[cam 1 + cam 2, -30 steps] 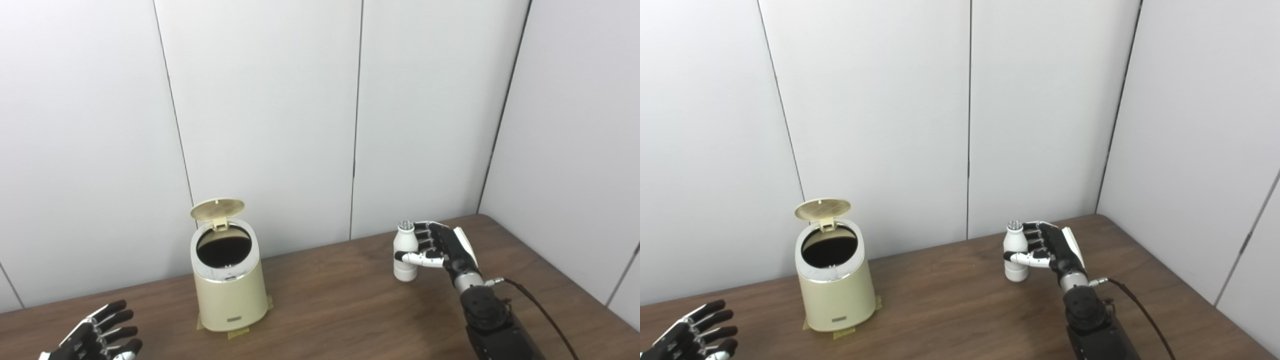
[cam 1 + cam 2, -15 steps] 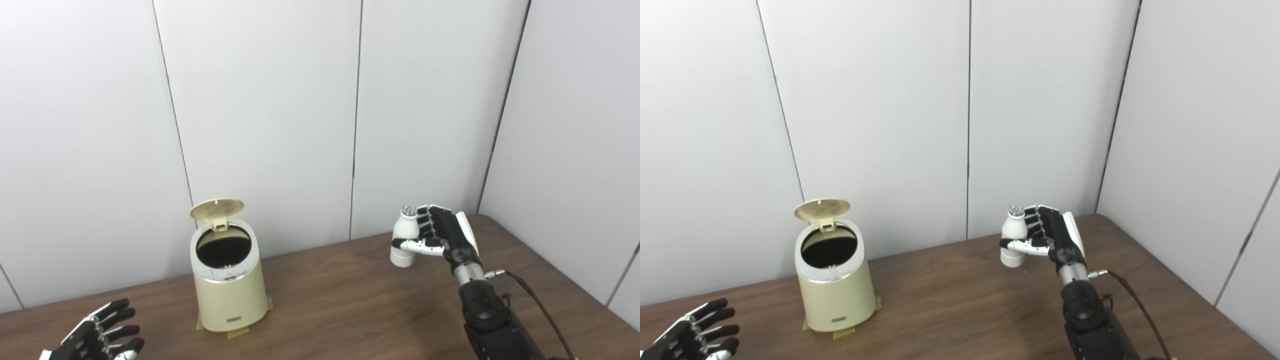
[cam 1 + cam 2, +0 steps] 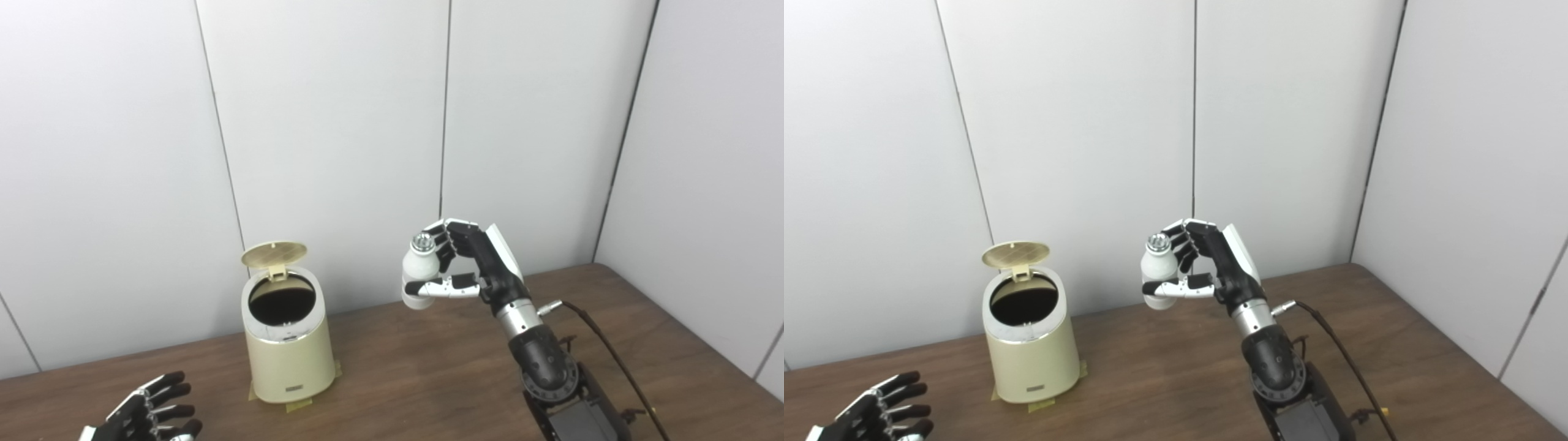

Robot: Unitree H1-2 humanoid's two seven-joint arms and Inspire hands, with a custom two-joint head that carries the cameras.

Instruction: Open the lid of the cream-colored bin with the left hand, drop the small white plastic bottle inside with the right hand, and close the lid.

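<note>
Pale wall panels stand behind a dark wood-grain table [image 3: 429, 373]. The right hand [image 3: 471, 263] is raised above the table's back edge, fingers and thumb wrapped round a small smooth white bottle [image 3: 419, 272] with a ribbed cap. The left hand [image 3: 150, 413], fingers spread and empty, hovers at the front left corner. The rounded cream bin [image 3: 285, 349], its lid [image 3: 274, 253] up, bears a small unreadable label.

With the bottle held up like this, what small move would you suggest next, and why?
Probably carry the right robot hand leftward until the small white plastic bottle hangs over the cream-colored bin, since its lid stands open and the bottle is off to the bin's right.
</note>
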